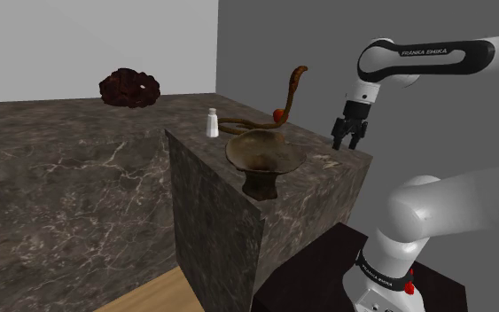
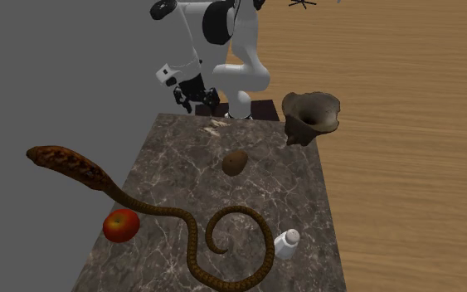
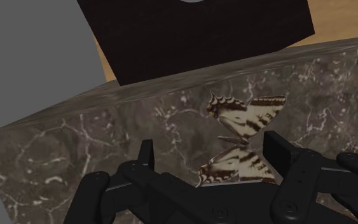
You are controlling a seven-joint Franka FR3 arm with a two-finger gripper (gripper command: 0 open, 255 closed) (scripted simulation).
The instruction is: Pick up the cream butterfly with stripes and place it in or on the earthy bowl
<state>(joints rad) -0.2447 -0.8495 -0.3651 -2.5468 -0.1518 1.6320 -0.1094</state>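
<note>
Two black fingers (image 3: pixel 279 149) stand wide apart just above the butterfly (image 3: pixel 246 118) and hold nothing. The butterfly lies flat on the dark worktop (image 3: pixel 75 140), near the edge by the stand (image 3: pixel 203 44). The brown bowl (image 1: pixel 261 152) sits at a corner, further along that edge.

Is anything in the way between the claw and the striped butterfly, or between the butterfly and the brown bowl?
Nothing visible. The open gripper hangs right over the butterfly, and the counter between it and the bowl is bare; the brown lump sits off that line.
</note>
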